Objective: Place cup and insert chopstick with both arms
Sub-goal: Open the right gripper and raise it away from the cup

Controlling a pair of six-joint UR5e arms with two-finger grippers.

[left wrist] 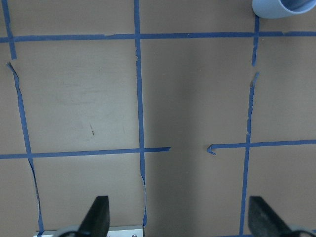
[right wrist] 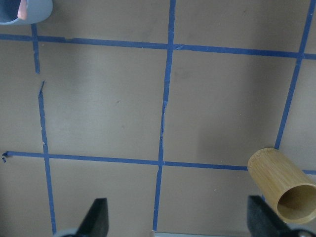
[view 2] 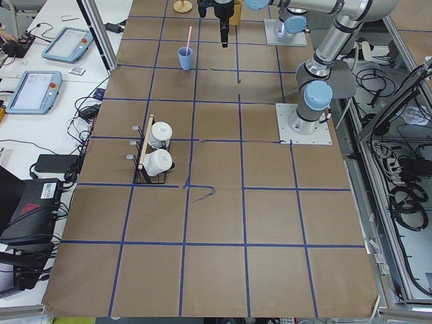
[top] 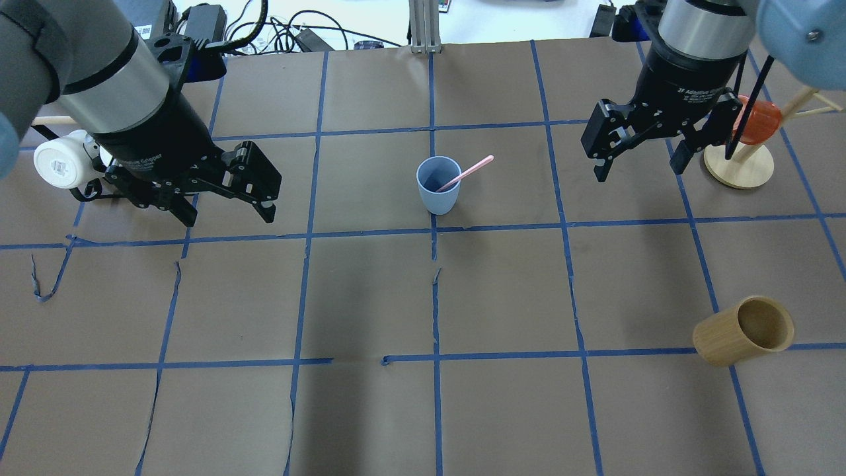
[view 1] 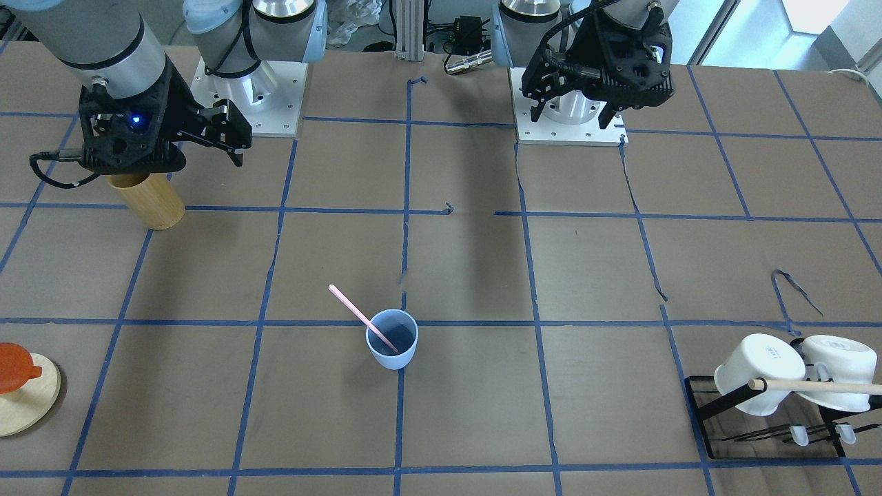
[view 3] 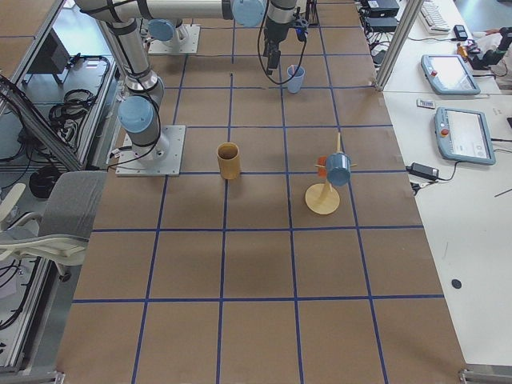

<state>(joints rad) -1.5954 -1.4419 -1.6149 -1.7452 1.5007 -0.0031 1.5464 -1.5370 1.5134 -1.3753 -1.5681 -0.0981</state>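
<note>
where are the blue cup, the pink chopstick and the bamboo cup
blue cup (top: 437,198), overhead exterior view, on its outer wall
pink chopstick (top: 474,167), overhead exterior view, on the shaft outside the rim
bamboo cup (top: 717,342), overhead exterior view, on its outer side

My table (top: 370,297) wears brown paper, gridded with blue tape (top: 434,297). A white bench (view 2: 40,17) alongside carries teach pendants (view 2: 30,91). A grey chair (view 3: 68,200) and tangled cables (view 2: 405,196) sit behind me.

Left end effector (top: 228,217) and right end effector (top: 638,172) both hover pointing down, jaws spread wide.
</note>
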